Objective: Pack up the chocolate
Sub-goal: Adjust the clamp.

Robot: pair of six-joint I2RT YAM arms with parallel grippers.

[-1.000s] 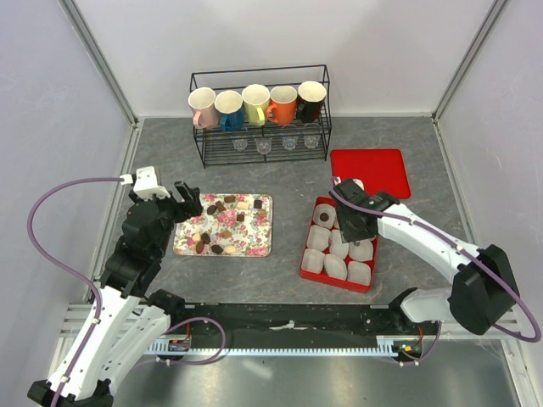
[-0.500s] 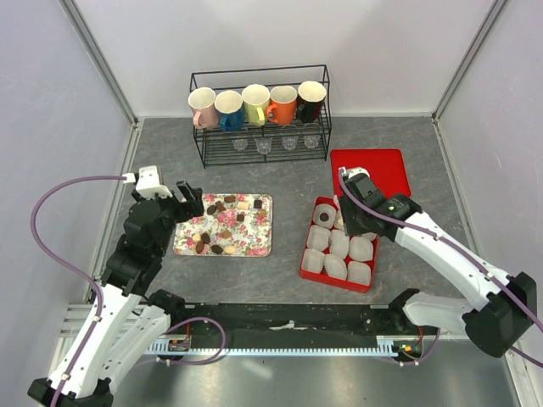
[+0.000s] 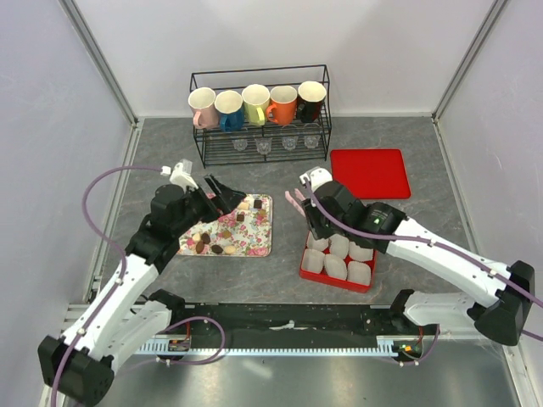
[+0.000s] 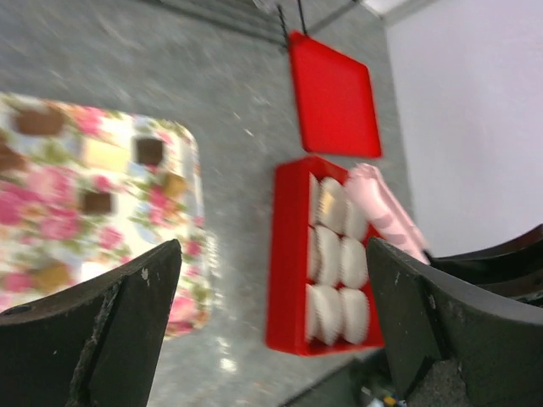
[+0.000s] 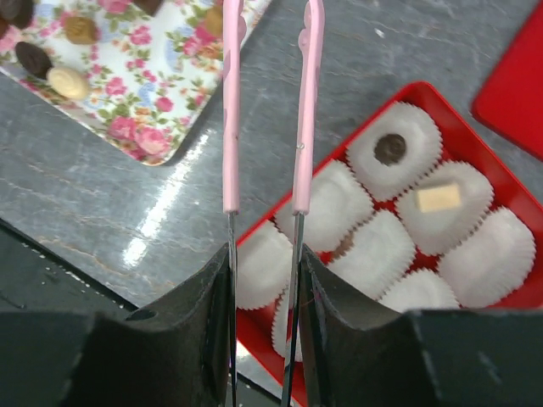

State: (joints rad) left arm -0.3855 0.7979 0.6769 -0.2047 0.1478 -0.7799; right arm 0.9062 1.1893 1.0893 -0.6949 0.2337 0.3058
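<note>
My left claw (image 3: pixel 222 192) is spread wide with nothing between its fingers. It hangs over the 11 o'clock corner of the flowered tray (image 3: pixel 265 231) and blocks my overhead view of that corner. Most of the chocolate (image 3: pixel 217 249) lies loose on that tray: dark brown pieces with a few tan and cream ones, scattered over the pink flower print.

My right claw (image 5: pixel 263 284) is clamped on a pair of pink tongs (image 5: pixel 303 102), one finger pressing each arm. The tongs point toward 10 o'clock over bare table between the tray and the red box (image 4: pixel 288 254). Their tips run off the top of the wrist view, so I cannot tell whether they carry anything.

The box sits at 3 o'clock from the tray, filled with white paper cups (image 3: pixel 335 265). One cup holds a round dark piece (image 5: pixel 390 148), and the next one holds a cream square (image 5: pixel 439 197). Overhead, my right forearm lies across the far end of the box and hides the cups there.

The red lid (image 3: pixel 370 173) lies flat at 12 o'clock from the box, apart from it. At 12 o'clock on the table, a black wire rack (image 3: pixel 204 158) holds a row of mugs (image 3: pixel 256 103) above small clear glasses (image 3: pixel 264 146).
</note>
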